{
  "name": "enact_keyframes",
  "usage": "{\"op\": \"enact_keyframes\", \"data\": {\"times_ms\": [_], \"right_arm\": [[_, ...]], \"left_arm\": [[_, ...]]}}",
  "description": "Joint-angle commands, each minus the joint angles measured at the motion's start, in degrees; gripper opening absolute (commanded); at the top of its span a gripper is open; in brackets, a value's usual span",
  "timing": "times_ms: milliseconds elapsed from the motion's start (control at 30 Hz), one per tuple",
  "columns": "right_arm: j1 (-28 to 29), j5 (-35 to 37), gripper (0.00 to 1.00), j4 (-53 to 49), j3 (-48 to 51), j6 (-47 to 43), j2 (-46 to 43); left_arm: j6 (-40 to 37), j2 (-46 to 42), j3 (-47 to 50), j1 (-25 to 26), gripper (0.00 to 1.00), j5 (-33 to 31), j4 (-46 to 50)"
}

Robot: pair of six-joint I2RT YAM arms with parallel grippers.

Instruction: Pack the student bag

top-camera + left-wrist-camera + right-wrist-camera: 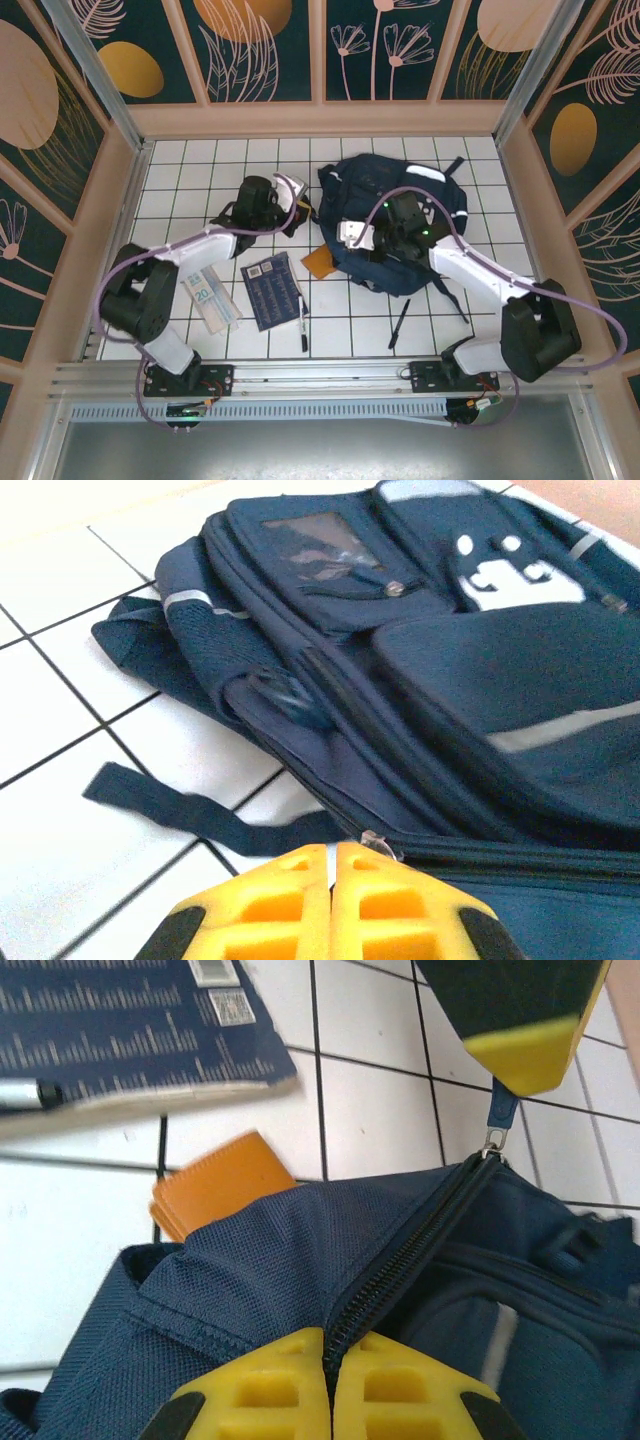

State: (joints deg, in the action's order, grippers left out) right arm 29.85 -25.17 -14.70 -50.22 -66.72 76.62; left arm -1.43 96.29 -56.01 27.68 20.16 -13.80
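One student bag lies on the table, right of centre toward the far edge. Touching its left side is one orange wallet. Nearer the front edge lie one navy booklet, two pens and one white card. The left gripper has its fingers fully together, pinching the bag's zipper pull. The right gripper has its fingers pressed together against the bag; I cannot tell whether cloth is caught.

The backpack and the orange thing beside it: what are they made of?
The student bag looks like matte woven synthetic fabric; a coarse weave grain shows. The orange wallet-like item looks like smooth leather or imitation, with a raised border.
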Motion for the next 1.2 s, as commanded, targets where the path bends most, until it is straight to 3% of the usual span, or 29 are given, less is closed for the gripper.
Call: {"op": "enact_keyframes", "data": {"times_ms": [0,100,433,567,633,700,767,800,867,900,933,1000,1033,1167], "right_arm": [[-1.0,8.5,0.0,-5.8,-0.4,-12.7,-3.5],[-1.1,8.5,0.0,-5.9,0.3,-14.8,-5.4],[-1.6,4.2,0.0,-2.1,3.9,-15.4,-11.9],[-2.1,3.1,0.01,2.0,4.5,-9.6,-11.0],[-2.6,3.2,0.32,6.1,6.0,-4.8,-10.7],[-2.9,2.9,0.49,6.7,5.4,0.4,-10.4],[-1.4,5.8,0.6,2.0,2.3,5.6,-9.8],[0.0,8.6,0.62,0.2,0.9,8.6,-9.9],[2.4,16.1,0.77,4.1,1.7,16.8,-11.7],[3.7,21.1,0.92,8.5,3.2,22.9,-13.0],[4.4,26.4,0.99,12.7,3.8,30.8,-14.1],[4.7,36.5,0.99,14.8,2.0,48.5,-14.6],[4.5,40.9,0.99,11.0,-1.0,59.0,-14.3],[-3.0,35.1,0.99,-5.1,-6.5,86.1,-12.6]], "left_arm": [[-2.4,6.4,-3.8,-2.7,0.0,-6.9,1.6],[0.5,10.1,-6.7,-2.7,0.0,-6.8,0.1],[6.0,21.5,-16.0,-2.7,0.0,-16.4,-3.3],[6.7,21.3,-14.1,-2.7,0.0,-17.5,-5.9],[5.7,18.7,-12.6,-2.7,0.05,-16.4,-6.9],[3.1,15.7,-11.9,-2.7,0.19,-13.2,-6.4],[0.4,12.1,-10.9,-2.7,0.25,-8.5,-5.8],[-0.6,10.3,-10.3,-2.7,0.31,-6.1,-5.8],[-0.7,7.3,-10.2,-2.7,0.35,-4.2,-3.6],[0.2,6.0,-10.7,-2.7,0.36,-4.1,-1.5],[1.7,4.9,-11.3,-2.7,0.36,-4.0,0.6],[3.3,3.0,-11.8,-2.7,0.38,-0.6,4.2],[3.8,2.3,-11.4,-2.5,0.4,1.9,5.5],[2.5,-1.8,-9.8,1.0,0.51,2.9,11.3]]}}
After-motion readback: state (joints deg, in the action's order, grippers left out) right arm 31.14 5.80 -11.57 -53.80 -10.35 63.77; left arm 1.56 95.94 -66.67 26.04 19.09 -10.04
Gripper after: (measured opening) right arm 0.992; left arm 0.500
